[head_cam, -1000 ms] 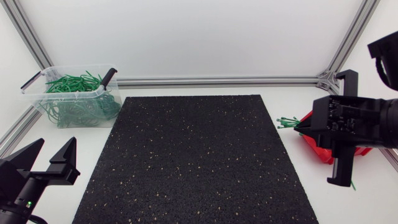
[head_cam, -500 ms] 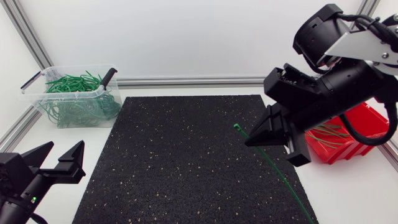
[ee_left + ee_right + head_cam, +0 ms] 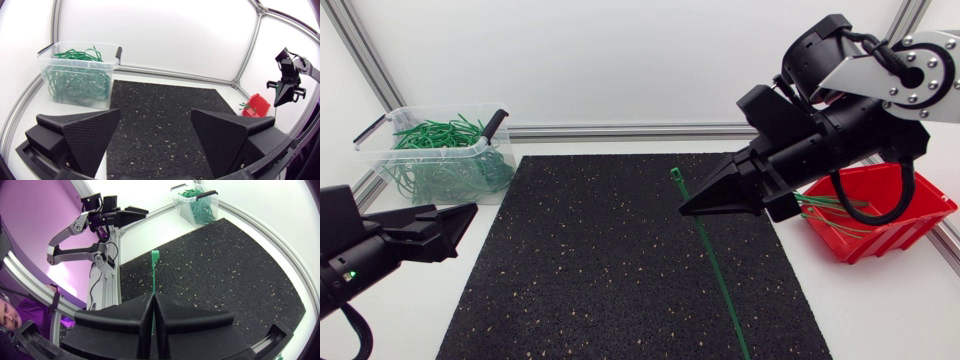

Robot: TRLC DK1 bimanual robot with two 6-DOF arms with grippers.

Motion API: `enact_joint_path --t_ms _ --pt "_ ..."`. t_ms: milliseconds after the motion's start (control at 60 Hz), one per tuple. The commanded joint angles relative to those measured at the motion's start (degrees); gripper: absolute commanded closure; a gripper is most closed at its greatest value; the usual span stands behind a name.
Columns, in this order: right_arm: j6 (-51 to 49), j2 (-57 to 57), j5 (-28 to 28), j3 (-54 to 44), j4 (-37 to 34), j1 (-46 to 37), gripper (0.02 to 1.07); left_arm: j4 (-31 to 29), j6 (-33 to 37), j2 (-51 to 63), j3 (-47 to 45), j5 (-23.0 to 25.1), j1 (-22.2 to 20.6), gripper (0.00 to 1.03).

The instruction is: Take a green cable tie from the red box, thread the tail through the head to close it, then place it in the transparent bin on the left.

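Observation:
My right gripper hangs over the right half of the black mat, shut on a green cable tie. The tie's head sticks out past the fingertips and its long tail slants down toward the mat's front edge. In the right wrist view the tie rises from between the closed fingers. The red box, holding more green ties, lies behind the right arm. The transparent bin, full of green ties, stands at the back left. My left gripper is open at the front left, with nothing between its fingers.
The black speckled mat covers the table's middle. Aluminium frame rails run along the back and sides. The bin and red box both show ahead of the left gripper.
The right arm lifted out of the red box with a green tie and carried it left over the mat. The left gripper turned and moved up, its fingers now pointing toward the middle.

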Motion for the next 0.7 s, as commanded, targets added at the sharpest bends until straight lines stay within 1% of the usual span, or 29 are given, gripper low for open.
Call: enact_joint_path --t_ms 0,50,117,183,250,283,350,417,450,517,617,683 --pt "2.81 2.31 -2.88 0.12 1.14 -0.1 1.01 -3.0 -2.28 4.16 6.62 3.64 -0.64 0.05" --pt "3.6 2.57 -4.9 0.38 1.93 -0.28 1.01 -4.49 -2.28 6.0 8.73 5.31 -0.55 0.05" --pt "6.59 2.57 -6.39 -0.14 5.63 -0.19 1.01 -6.25 -2.28 9.17 12.07 8.83 -0.55 0.05" --pt "9.49 2.4 -7.18 -0.85 9.32 -0.1 1.01 -9.94 -2.19 12.77 15.94 10.06 -0.73 0.05" --pt "11.07 2.57 -7.27 -1.29 10.99 0.43 1.01 -12.84 -1.93 15.5 19.19 12.7 -1.34 0.05" --pt "12.21 2.49 -7.45 -1.81 11.87 0.69 1.01 -14.33 -1.84 16.2 20.68 13.05 -1.52 0.05" --pt "15.2 2.31 -7.98 -2.6 14.77 1.48 1.01 -18.82 0.97 18.4 24.55 13.14 -2.13 0.04" --pt "17.14 2.05 -8.15 -3.04 16.79 2.18 1.01 -21.19 5.89 20.33 27.45 13.66 -3.45 0.04" --pt "18.28 1.96 -8.15 -3.22 17.84 2.54 1.01 -21.45 6.68 20.95 28.15 13.93 -3.8 0.04" --pt "20.3 1.61 -8.24 -3.75 20.3 3.42 1.01 -20.66 5.89 22.35 29.21 14.1 -4.07 0.04" --pt "24.52 1.08 -8.24 -5.24 25.49 4.47 1.01 -20.05 4.49 25.6 30.61 19.55 -4.77 0.04" --pt "27.59 0.99 -8.24 -6.56 29.27 4.73 1.01 -16.44 3.43 25.78 30.0 22.45 -4.77 0.04"
